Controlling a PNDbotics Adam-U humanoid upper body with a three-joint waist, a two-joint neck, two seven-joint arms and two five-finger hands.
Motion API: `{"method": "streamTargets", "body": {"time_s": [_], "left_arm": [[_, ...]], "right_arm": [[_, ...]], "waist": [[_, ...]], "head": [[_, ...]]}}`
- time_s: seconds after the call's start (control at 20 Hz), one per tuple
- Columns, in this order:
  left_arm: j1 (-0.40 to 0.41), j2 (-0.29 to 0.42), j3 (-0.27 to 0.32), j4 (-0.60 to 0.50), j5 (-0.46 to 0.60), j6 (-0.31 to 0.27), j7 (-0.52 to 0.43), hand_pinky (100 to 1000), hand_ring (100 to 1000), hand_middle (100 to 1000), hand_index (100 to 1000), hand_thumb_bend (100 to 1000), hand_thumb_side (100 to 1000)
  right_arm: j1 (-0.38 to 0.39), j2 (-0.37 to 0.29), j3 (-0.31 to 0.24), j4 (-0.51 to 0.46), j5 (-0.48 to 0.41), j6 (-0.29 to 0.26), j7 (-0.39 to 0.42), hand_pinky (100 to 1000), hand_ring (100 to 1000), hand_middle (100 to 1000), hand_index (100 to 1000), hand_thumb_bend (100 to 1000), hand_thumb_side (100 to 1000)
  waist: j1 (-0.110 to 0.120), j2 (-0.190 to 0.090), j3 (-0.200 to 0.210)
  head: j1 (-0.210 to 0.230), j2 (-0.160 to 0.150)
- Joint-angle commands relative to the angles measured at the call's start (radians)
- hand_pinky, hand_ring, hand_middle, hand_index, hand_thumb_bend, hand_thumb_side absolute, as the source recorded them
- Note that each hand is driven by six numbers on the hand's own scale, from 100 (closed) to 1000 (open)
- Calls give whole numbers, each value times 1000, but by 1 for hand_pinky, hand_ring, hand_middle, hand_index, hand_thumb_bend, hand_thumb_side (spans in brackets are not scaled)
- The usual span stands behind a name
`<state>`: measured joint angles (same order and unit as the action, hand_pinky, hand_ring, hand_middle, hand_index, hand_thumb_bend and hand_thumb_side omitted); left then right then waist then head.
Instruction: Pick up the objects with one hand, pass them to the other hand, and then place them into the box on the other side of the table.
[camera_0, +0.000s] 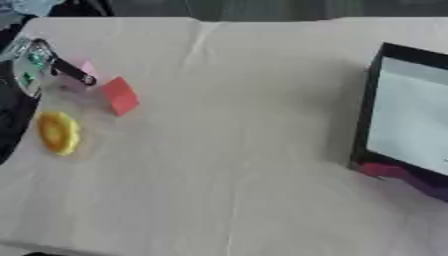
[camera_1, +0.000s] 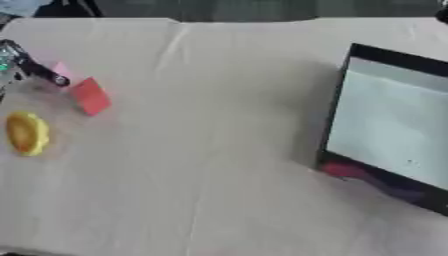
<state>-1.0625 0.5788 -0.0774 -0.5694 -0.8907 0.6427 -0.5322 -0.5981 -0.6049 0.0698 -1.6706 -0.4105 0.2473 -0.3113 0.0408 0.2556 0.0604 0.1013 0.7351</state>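
Reaching in from the left edge, the robot's left hand (camera_0: 39, 62) hangs over the far left part of the table (camera_0: 236, 150). Only part of it shows: a silver and green piece by the edge and one dark finger (camera_0: 74, 73) pointing out toward the middle. That finger lies across a small pink thing (camera_0: 87, 66), but whether it touches it is unclear. I cannot tell whether the fingers are apart or together, since most of the hand is cut off by the picture's edge.

Just beside the finger's tip, on the near side, a red block (camera_0: 119, 96) sits on the table, tilted on one corner. It looks apart from the hand. Nearer the robot and further to the left lies a round yellow thing (camera_0: 59, 132), flat on the table and well clear of the red block.

On the right side stands a box (camera_1: 337, 105) with black walls and a pale inside, open toward the camera. It is well apart from the three small things. At its near left corner, against the black wall, lies something dark red and purple (camera_1: 350, 171); its shape is too blurred to name.

Only a dark bit of the right hand shows, at the top right corner of the right eye view.

A light beige cloth covers the table, with a few creases running away from the robot.
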Motion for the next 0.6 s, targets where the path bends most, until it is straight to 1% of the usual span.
{"method": "streamTargets", "body": {"time_s": [0.05,0.1,0.25,0.35,0.45,0.5,0.6], "left_arm": [[-15,21,3,-8,-7,18,-16,861,857,776,652,419,249],[-15,21,4,-8,-8,19,-16,860,857,775,649,412,241],[-16,21,5,-11,-5,21,-19,852,849,764,623,357,166],[-15,22,6,-24,5,18,-20,846,843,756,608,327,147],[-9,27,8,-57,35,10,-22,840,834,747,590,279,132],[-4,31,9,-82,59,8,-22,834,824,739,580,235,139],[9,41,11,-149,114,15,-11,829,818,734,572,205,131]], "right_arm": [[-13,-30,-9,-12,-6,-3,-6,916,921,852,913,533,483],[-13,-30,-9,-12,-7,-3,-7,916,921,852,913,533,483],[-10,-31,-9,-10,-8,-3,-9,916,920,851,912,532,484],[-9,-32,-9,-11,-9,-3,-10,917,921,851,912,531,485],[-8,-35,-10,-12,-9,-3,-10,917,920,851,912,530,485],[-8,-37,-10,-13,-9,-4,-10,917,920,851,912,529,484],[-10,-41,-11,-16,-11,-5,-11,917,920,851,912,527,484]], "waist": [[-2,-6,1],[-2,-7,1],[-3,-8,3],[-4,-10,5],[-5,-11,7],[-6,-12,9],[-8,-14,11]], "head": [[4,-7],[4,-7],[4,-4],[3,-1],[0,1],[-2,2],[-5,6]]}}
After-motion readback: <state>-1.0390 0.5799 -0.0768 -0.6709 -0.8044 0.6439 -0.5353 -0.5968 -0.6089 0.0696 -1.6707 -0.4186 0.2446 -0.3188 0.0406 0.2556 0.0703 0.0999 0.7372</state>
